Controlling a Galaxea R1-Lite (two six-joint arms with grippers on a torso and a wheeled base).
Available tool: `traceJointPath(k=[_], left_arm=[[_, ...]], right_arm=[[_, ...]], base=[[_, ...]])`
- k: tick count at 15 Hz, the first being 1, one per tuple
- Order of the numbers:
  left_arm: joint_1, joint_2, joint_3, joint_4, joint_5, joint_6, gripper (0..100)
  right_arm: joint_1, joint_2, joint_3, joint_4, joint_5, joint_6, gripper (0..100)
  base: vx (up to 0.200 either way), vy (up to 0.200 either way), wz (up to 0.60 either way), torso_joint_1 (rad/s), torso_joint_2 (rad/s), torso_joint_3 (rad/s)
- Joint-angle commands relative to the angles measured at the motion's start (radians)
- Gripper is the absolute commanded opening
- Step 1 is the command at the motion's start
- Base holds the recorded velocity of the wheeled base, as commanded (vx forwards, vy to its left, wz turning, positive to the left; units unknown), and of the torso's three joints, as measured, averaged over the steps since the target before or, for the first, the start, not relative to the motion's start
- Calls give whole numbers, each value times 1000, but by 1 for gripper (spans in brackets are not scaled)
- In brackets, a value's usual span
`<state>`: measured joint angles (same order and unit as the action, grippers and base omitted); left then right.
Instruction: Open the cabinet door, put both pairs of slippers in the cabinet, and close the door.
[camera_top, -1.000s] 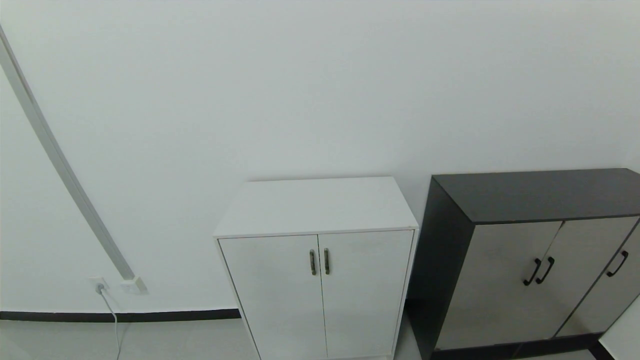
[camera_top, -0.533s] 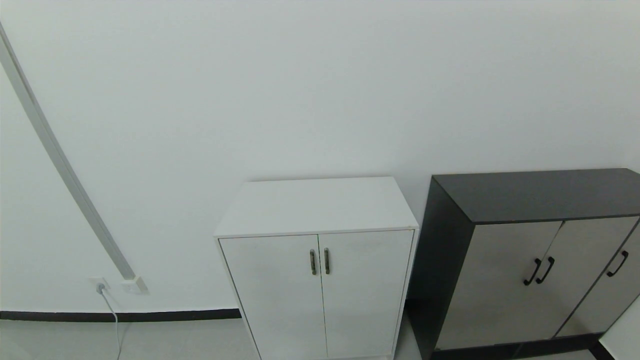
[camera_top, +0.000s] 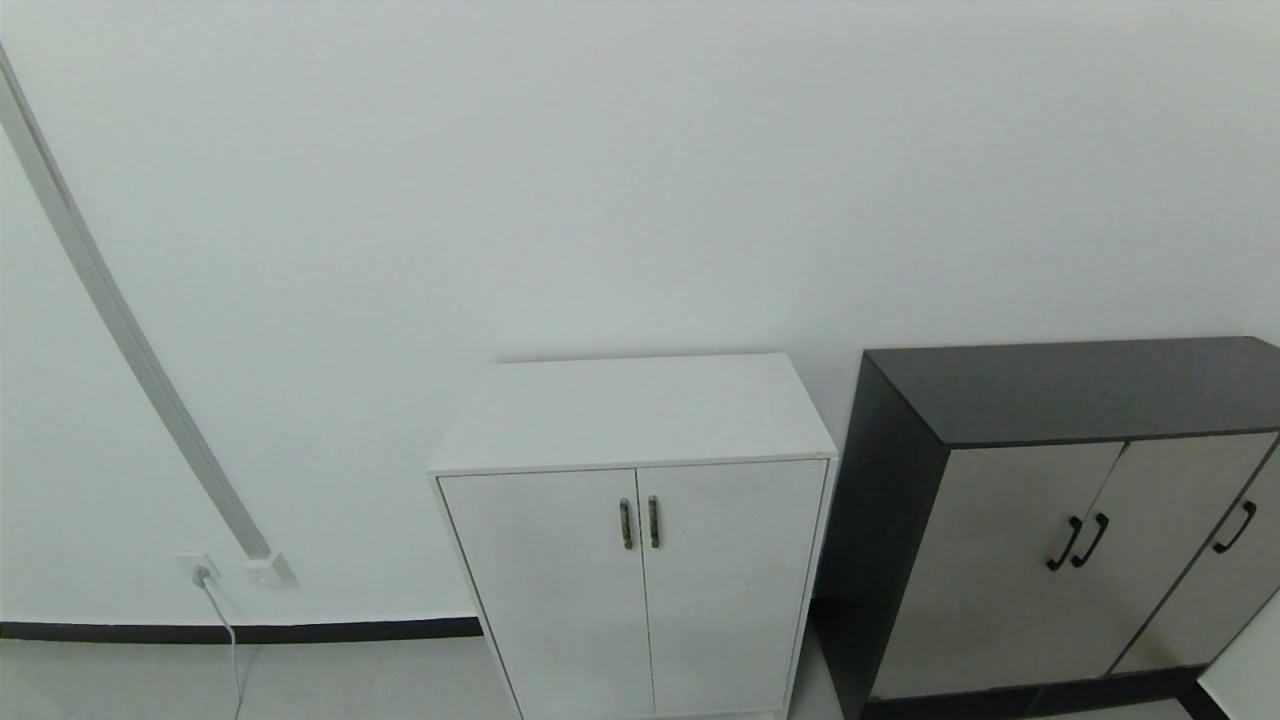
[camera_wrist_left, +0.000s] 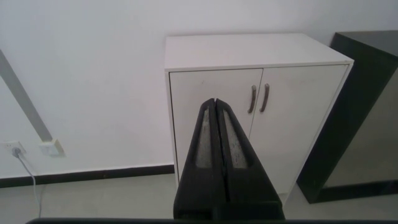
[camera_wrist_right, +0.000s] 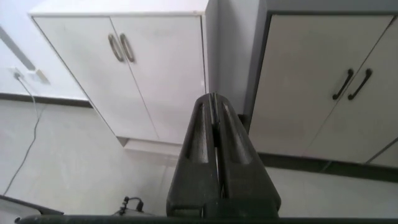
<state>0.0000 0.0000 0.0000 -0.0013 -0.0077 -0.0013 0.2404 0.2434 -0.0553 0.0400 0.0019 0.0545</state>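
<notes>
A white two-door cabinet (camera_top: 632, 560) stands against the wall with both doors closed and two metal handles (camera_top: 639, 523) side by side at the middle. The left wrist view faces this white cabinet (camera_wrist_left: 255, 118) from some distance, and my left gripper (camera_wrist_left: 215, 102) is shut with nothing in it. My right gripper (camera_wrist_right: 213, 98) is also shut and empty, held away from the white cabinet (camera_wrist_right: 124, 68), whose handles (camera_wrist_right: 121, 48) show beyond it.
A black cabinet (camera_top: 1060, 520) with grey doors and black handles stands right of the white one, also seen as the grey doors (camera_wrist_right: 323, 81). A slanted wall conduit (camera_top: 120, 320) ends at a socket with a plugged cable (camera_top: 215, 610). Bare floor (camera_wrist_right: 74, 162) lies before the cabinets.
</notes>
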Motion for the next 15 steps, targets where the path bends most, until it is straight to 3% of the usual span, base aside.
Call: traceJointPath(k=[1,10,13,15], left_arm=[[0,0,0,0,0,0,0],[0,0,0,0,0,0,0],[0,0,0,0,0,0,0],[0,0,0,0,0,0,0]], right_arm=[[0,16,12,-2,1,2,0],[-27,17,49,-37,-16,-81,0],[-158,10,49,-38,-16,-82,0],[-199,-27,49,-38,-16,-82,0]], base=[[0,0,0,0,0,0],[0,0,0,0,0,0],[0,0,0,0,0,0],[0,0,0,0,0,0]])
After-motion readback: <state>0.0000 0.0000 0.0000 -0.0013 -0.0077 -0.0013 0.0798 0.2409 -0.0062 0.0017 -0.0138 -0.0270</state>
